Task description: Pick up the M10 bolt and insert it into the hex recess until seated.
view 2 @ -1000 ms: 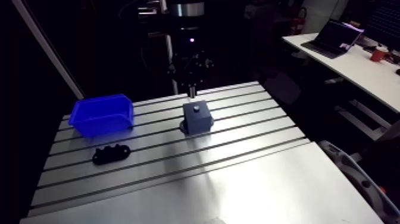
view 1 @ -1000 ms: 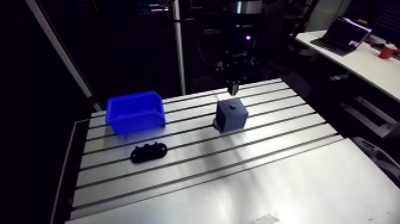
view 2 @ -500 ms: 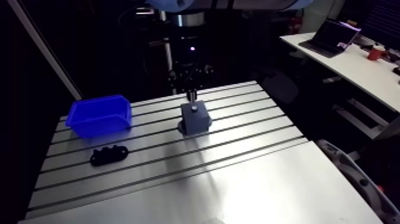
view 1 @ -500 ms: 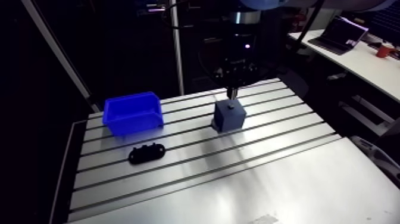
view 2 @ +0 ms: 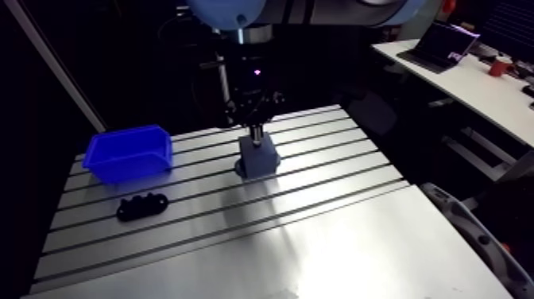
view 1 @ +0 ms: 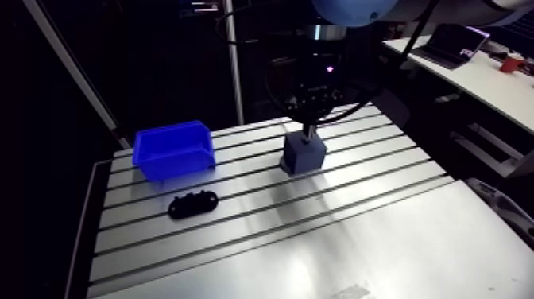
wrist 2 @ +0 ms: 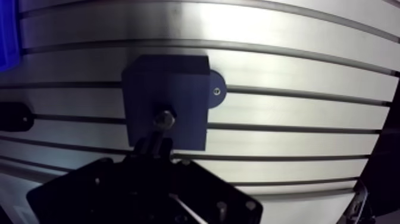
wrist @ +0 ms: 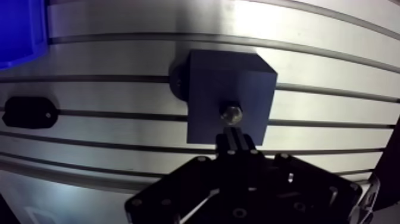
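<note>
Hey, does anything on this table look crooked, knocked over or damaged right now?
Nothing stands out. The bolt sits in the top of the block, which stands flat on the table. The blue bin and the black part rest flat, apart from it.

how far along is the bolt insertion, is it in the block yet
Done: the pickup, since the M10 bolt sits at the tips of the gripper, shut on it. In hand: insertion, with the bolt down at the top face of the dark blue block. Left: seating it fully and letting go; whether it has bottomed out is not visible.
</note>
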Available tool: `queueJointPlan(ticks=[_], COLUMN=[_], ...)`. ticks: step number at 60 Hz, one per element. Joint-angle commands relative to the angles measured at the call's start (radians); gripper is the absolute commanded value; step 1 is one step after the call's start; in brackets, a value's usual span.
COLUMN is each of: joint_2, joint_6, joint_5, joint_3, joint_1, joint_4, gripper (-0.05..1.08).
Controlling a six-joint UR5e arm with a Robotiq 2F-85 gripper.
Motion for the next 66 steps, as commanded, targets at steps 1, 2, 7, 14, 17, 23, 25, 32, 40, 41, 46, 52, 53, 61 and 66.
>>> queueJointPlan(ticks=[1, 2, 7, 14, 17, 23, 25, 32, 40, 41, 46, 52, 53, 61, 66], joint_2=[0.010, 0.010, 0.010, 0.016, 0.018, 0.018, 0.018, 0.018, 0.019, 0.019, 0.025, 0.028, 0.028, 0.029, 0.029], joint_6=[0.000, 0.000, 0.000, 0.000, 0.000, -0.003, -0.007, -0.014, -0.017, -0.017, -0.019, -0.019, -0.019, -0.020, -0.020], joint_5=[0.000, 0.000, 0.000, 0.000, 0.000, -0.002, -0.002, -0.003, -0.003, -0.003, -0.003, -0.003, -0.003, -0.003, -0.003], joint_3=[0.007, 0.007, 0.009, 0.009, 0.009, 0.010, 0.010, 0.012, 0.012, 0.012, 0.015, 0.015, 0.015, 0.015, 0.015], joint_1=[-0.001, -0.001, -0.001, -0.001, -0.001, -0.001, -0.001, -0.001, -0.001, -0.001, -0.002, -0.002, -0.002, -0.002, -0.002], joint_4=[-0.018, -0.018, -0.019, -0.019, -0.019, -0.026, -0.029, -0.036, -0.042, -0.042, -0.042, -0.042, -0.042, -0.042, -0.042], gripper=[1.07, 1.07, 1.07, 1.07, 1.07, 1.07, 1.07, 1.07, 1.07, 1.07, 1.07, 1.07, 1.07, 1.07, 1.07])
